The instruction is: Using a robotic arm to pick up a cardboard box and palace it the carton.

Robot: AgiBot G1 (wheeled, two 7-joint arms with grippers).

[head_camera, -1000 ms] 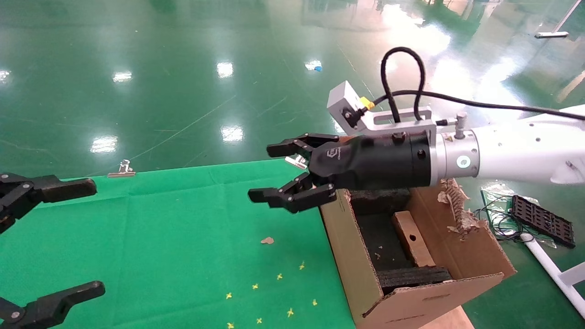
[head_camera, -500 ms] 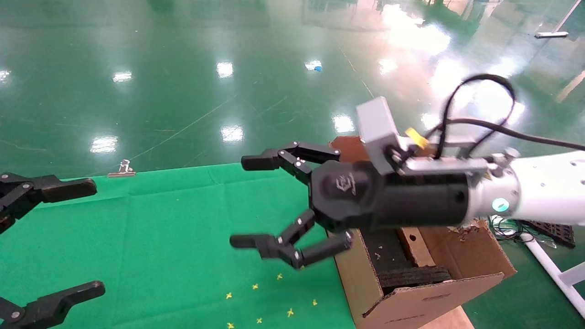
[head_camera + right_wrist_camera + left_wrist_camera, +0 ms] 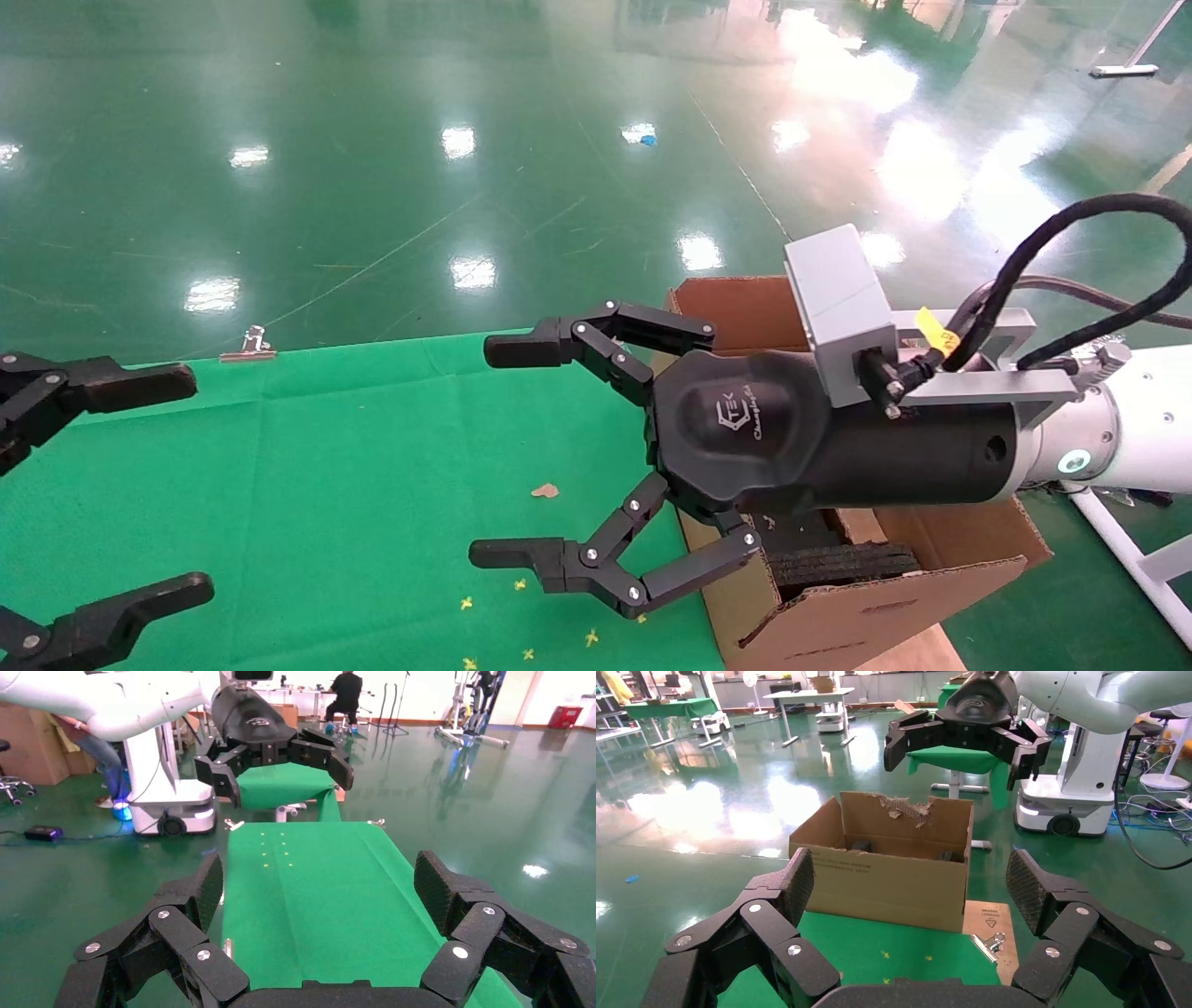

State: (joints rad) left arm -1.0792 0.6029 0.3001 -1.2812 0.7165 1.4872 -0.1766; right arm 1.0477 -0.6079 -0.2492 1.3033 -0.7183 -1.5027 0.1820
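My right robotic arm [image 3: 1127, 438] reaches in from the right, and its gripper [image 3: 503, 452] is open and empty over the green cloth, just left of the carton [image 3: 866, 606]. The carton is large and brown, with raised torn flaps and black foam [image 3: 843, 564] inside; it also shows in the left wrist view [image 3: 884, 874]. The arm's black body covers most of the carton's inside, so the cardboard box is hidden. My left gripper [image 3: 182, 485] is open and empty at the left edge. The left wrist view shows the right gripper [image 3: 960, 752] above the carton.
A green cloth [image 3: 326, 485] covers the table, with small yellow marks [image 3: 526, 620] and a cardboard scrap [image 3: 544, 490]. Binder clips [image 3: 249, 345] [image 3: 988, 943] hold its edges. A white pole [image 3: 1131, 559] lies on the floor at the right.
My right arm has come up and nearer, its gripper still open and higher beside the carton. It now covers the slim box that showed inside the carton. The left gripper has not moved.
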